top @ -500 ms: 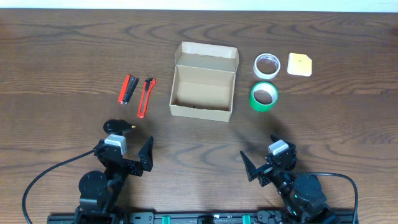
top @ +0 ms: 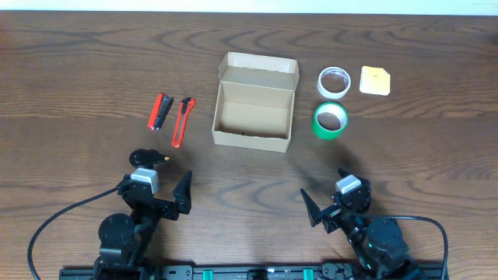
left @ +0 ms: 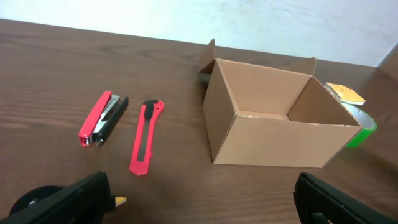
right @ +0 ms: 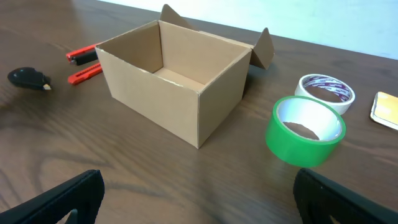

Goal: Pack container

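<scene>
Black left gripper (left: 199, 183), right gripper (right: 198, 180), both agape

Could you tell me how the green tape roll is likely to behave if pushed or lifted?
The green tape roll lies flat, hole up, so a push would probably slide it, not roll it. Its thin wall and wide core suggest it is light. Tipped on edge, it could roll.

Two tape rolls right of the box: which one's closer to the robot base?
The green roll: it's the nearer one. The white roll lies just behind it, level with the yellow pad.
</scene>
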